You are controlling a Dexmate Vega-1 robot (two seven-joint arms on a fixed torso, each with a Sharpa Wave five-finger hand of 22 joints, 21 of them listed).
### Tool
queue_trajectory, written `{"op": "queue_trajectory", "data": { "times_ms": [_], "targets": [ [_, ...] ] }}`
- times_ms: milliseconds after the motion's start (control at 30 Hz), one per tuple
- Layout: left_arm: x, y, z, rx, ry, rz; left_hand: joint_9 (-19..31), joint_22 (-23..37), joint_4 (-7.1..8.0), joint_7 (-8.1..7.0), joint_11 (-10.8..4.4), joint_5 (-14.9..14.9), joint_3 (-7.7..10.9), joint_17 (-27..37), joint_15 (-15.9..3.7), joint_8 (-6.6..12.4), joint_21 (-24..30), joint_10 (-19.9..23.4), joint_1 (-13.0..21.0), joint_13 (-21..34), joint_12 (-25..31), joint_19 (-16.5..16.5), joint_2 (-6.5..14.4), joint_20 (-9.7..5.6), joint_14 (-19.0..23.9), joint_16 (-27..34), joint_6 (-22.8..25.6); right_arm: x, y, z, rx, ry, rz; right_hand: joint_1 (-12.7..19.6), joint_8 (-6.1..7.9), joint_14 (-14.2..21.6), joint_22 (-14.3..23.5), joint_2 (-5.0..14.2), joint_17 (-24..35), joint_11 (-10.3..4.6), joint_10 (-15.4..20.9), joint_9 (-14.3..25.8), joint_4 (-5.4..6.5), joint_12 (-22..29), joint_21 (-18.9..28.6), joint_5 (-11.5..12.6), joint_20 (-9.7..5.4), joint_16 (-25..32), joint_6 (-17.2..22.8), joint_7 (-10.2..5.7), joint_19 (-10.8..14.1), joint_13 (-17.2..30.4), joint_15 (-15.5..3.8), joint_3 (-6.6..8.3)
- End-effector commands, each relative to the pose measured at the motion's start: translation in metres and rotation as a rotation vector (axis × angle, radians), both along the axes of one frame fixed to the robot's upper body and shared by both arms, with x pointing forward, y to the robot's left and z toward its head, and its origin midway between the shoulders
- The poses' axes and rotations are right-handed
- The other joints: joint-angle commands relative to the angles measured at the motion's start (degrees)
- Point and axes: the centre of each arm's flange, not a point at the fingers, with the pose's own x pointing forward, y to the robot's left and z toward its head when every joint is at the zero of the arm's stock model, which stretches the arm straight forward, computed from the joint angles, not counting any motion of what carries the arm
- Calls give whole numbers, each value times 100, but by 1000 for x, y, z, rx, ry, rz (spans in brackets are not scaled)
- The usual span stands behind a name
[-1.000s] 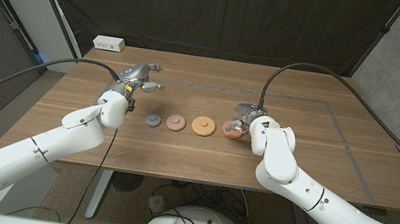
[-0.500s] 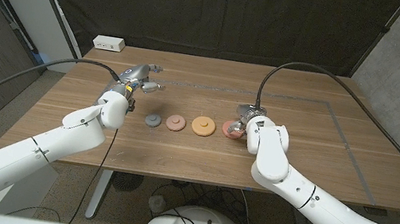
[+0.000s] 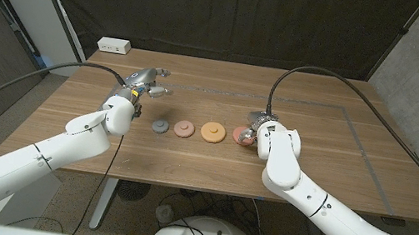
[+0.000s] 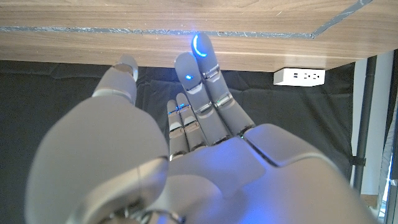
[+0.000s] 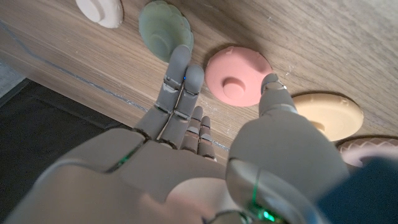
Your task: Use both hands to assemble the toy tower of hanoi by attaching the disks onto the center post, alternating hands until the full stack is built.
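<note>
While the right robot hand (image 3: pixel 253 131) hovers low over the 3 o'clock end of the disk row, its fingers (image 5: pixel 179 78) reach out straight and a little apart, thumb off to one side, with nothing between them. It is wide and empty as far as the right wrist view shows. Just at its 9 o'clock lies the reddish disk (image 3: pixel 239 136), partly under the hand; whether the hand touches it I cannot tell. Further toward 9 o'clock the orange disk (image 3: pixel 212 131), the pink disk (image 3: pixel 183 129) and the small grey disk (image 3: pixel 159 126) lie in a line, each flat on the tabletop (image 3: pixel 329 162) and apart from its neighbour. The right wrist view also shows a pale disk (image 5: pixel 99 11) beyond a green one.

At about 11 o'clock of the grey disk the left robot hand (image 3: pixel 146 82) is held up off the tabletop, fingers spread and holding nothing; the left wrist view confirms an empty, wide hand. A white power strip (image 3: pixel 115 46) sits at the far edge, at 11 o'clock of that hand.

By my reading the task has barely begun: every disk lies singly, none is stacked, and I cannot make out a center post. The whole stack remains to be built, and the right robot hand looks placed to take the reddish disk first.
</note>
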Motion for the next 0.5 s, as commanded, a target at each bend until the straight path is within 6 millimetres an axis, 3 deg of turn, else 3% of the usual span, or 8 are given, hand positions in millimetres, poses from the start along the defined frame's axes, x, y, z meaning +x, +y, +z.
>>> {"op": "queue_trajectory", "data": {
  "times_ms": [33,500],
  "targets": [
    [1,1,-1,-3,5,1,22,-3,-6,8,-13,32,-24,-11,-376,-1,56,51,14,26,-37,-17,65,-603,28,28,31,5,1,-2,-1,21,-3,-20,8,-25,12,-8,-7,47,-10,7,-11,26,26,12,-726,51,-26,29,-18,-9,-795,-11],
    [3,2,-5,-9,14,-1,25,-65,-5,-4,-10,38,-29,1,-377,-5,127,62,6,30,-52,-32,77,-602,47,73,52,11,2,-6,-12,60,-9,-29,23,-37,6,1,-30,72,-18,-4,-14,31,29,19,-720,76,-40,40,-14,-23,-795,-17]
  ]
}}
